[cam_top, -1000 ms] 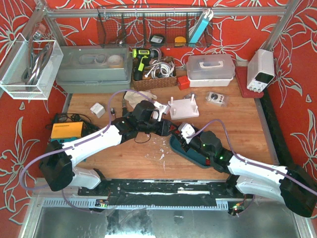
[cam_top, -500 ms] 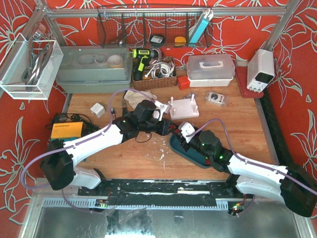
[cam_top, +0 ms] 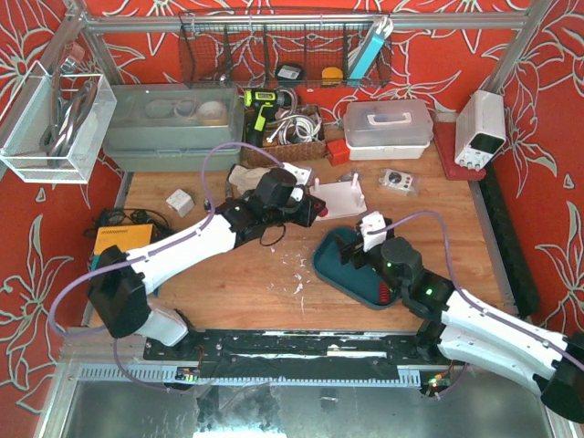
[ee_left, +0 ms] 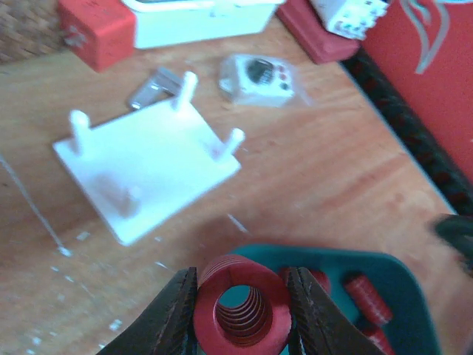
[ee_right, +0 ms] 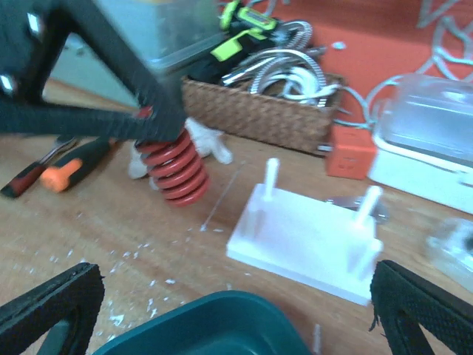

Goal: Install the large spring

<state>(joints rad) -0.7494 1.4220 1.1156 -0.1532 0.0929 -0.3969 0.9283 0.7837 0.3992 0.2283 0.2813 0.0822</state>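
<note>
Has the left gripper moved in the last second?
Yes. In the top view the left gripper, carrying the spring, moved from the teal tray toward the white peg plate.

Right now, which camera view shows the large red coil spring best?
The right wrist view: the large red coil spring appears side-on there, with its coils plainly visible. The left wrist view shows only its open end, clamped in the left pincer. In the top view it is barely discernible at that pincer.
</note>
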